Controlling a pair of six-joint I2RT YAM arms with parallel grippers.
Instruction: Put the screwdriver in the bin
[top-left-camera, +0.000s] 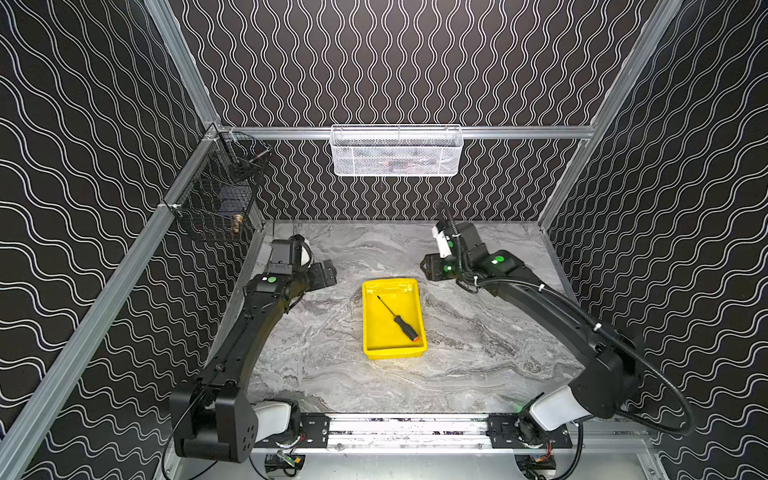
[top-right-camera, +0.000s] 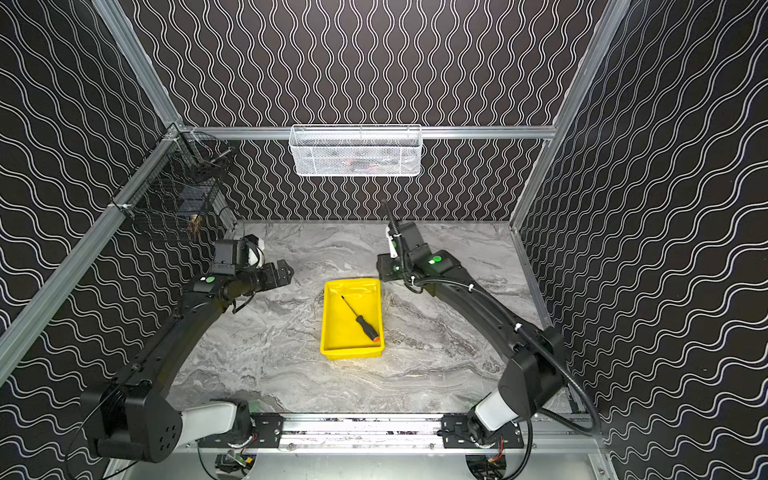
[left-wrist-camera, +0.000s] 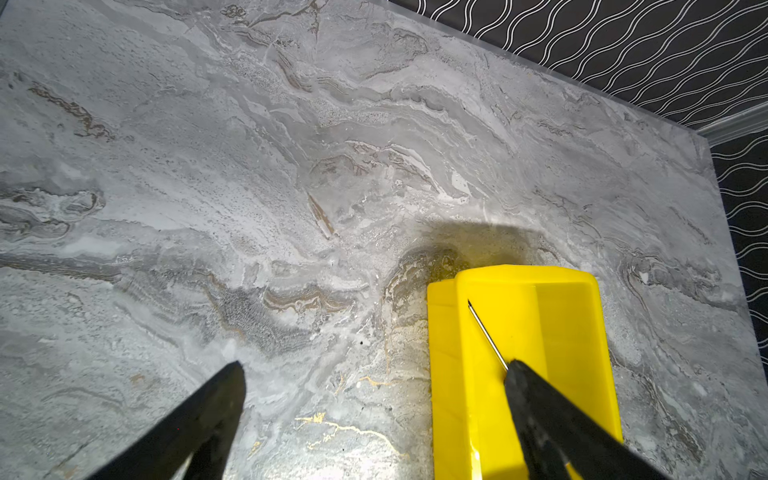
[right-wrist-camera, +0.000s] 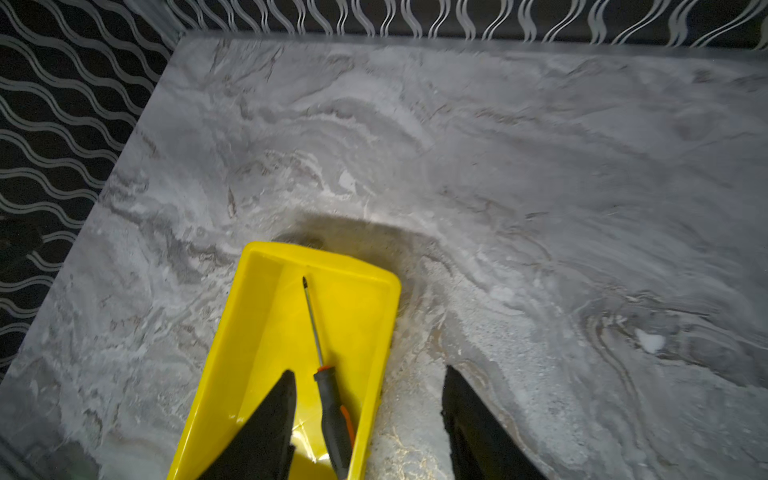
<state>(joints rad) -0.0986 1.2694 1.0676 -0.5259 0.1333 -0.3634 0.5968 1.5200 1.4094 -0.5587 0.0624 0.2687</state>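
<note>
The screwdriver (top-left-camera: 405, 326) (top-right-camera: 365, 326) lies flat and diagonal inside the yellow bin (top-left-camera: 382, 332) (top-right-camera: 336, 332) at the middle of the marble table, with its orange end cap toward the near right corner. My left gripper (top-left-camera: 326, 276) (top-right-camera: 282, 272) hangs open to the left of the bin's far end. My right gripper (top-left-camera: 428, 268) (top-right-camera: 382, 266) hangs open off the bin's far right corner. In the left wrist view the gripper (left-wrist-camera: 374, 368) holds nothing; the bin (left-wrist-camera: 552, 324) and the screwdriver's shaft (left-wrist-camera: 486, 332) show. In the right wrist view the gripper (right-wrist-camera: 370, 372) is empty above the screwdriver (right-wrist-camera: 332, 407) and bin (right-wrist-camera: 266, 332).
A white mesh basket (top-left-camera: 397, 151) hangs on the back rail. A black wire basket (top-left-camera: 216, 195) hangs on the left rail. Patterned walls close in the table (top-left-camera: 478, 332) on three sides, and an aluminium rail (top-left-camera: 407, 428) with both arm bases runs along the front.
</note>
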